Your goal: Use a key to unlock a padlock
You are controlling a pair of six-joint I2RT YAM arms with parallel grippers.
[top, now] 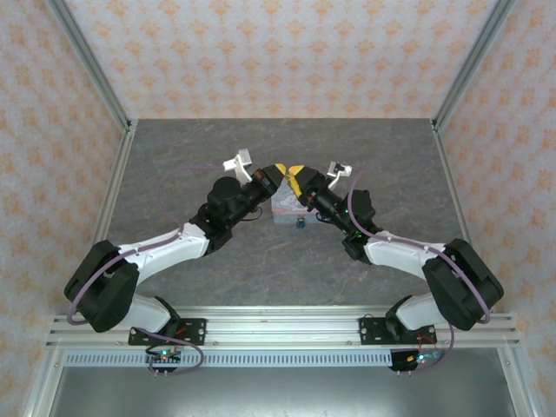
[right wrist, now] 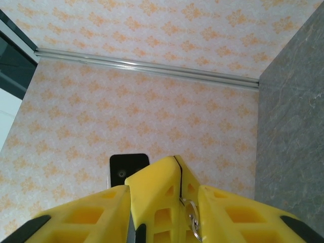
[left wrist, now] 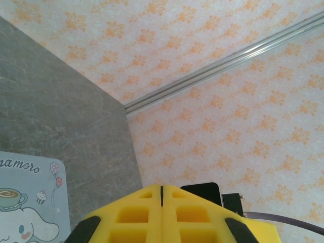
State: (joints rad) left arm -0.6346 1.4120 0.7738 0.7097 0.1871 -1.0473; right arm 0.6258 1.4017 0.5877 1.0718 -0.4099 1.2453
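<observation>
Counted: two arms, two grippers, one tin, one padlock, one metal ring.

Far centre: left gripper (top: 280, 172) over the far part of the pastel tin (top: 285, 207). In the left wrist view, yellow fingers (left wrist: 131, 215) pressed flat together along one seam, nothing seen between them.

Centre: tin mid-table, cartoon lid up. One padlock (top: 299, 223) at the middle of the tin's near side, low by the grey table (top: 217, 148), apart from both grippers.

Also far centre: right gripper (top: 298, 175) tip to tip with the left one. In the right wrist view, two fingers (right wrist: 76, 215) spread apart, one seamed yellow block (right wrist: 157, 202) between them, metal ring (right wrist: 193, 218) beside that block.
</observation>
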